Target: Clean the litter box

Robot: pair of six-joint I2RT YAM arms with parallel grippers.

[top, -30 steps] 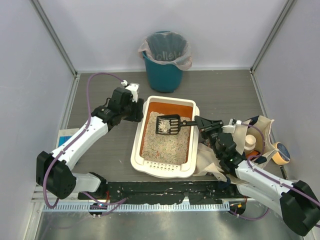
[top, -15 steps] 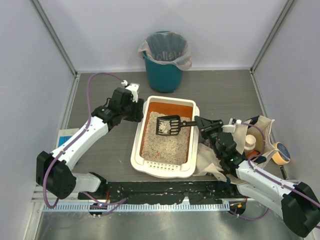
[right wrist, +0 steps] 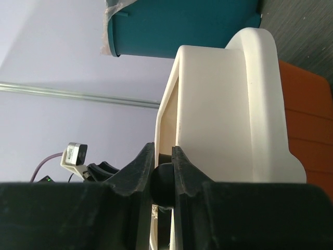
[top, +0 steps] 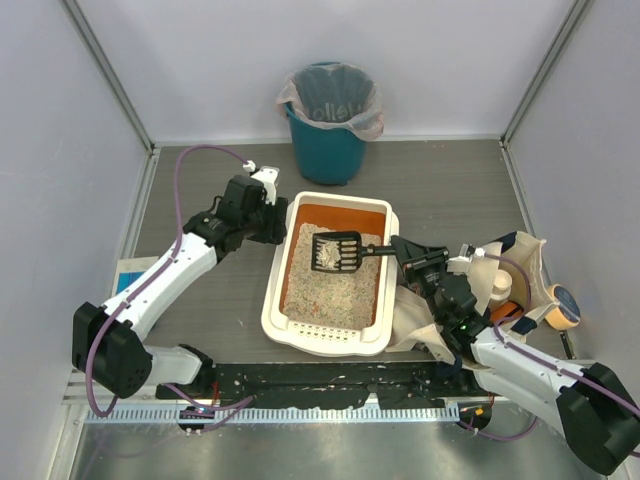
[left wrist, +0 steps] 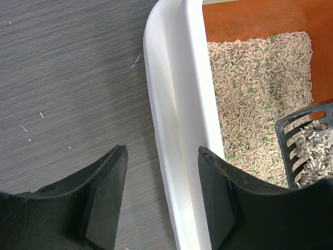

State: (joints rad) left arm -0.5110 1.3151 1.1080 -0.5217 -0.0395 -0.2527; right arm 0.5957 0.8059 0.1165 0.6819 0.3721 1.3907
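Judged to be mid-scoop: sifting and lifting a load out of the litter box (top: 273, 300), lying lengthwise at the centre of the overhead frame on the grey surface (top: 230, 300), orange inner wall at the upper end and perforated rim at the lower. Gripping the black litter scoop (top: 336, 250) by its handle with the right tool (top: 403, 250), pinched narrow on the round shaft as seen from the right wrist, with the scoop head over the pellets in the upper half of the box and carrying a pale clump. Straddling the box's left rim near its upper left corner with the left tool (top: 277, 228), roughly half apart and holding nothing, one finger (left wrist: 104, 200) over the surface and the other on the litter side; cannot tell whether either pad touches the plastic, though apparently placed to steady the box. Next, probably: shake loose pellets through the slots, then raise the scoop clear of the far wall and carry it level to the lined teal bin (top: 330, 125) at the upper middle of the frame, beyond the box's far end. Calls for a steady wrist to avoid spilling between box and bin, and for tipping only once over the liner's mouth.
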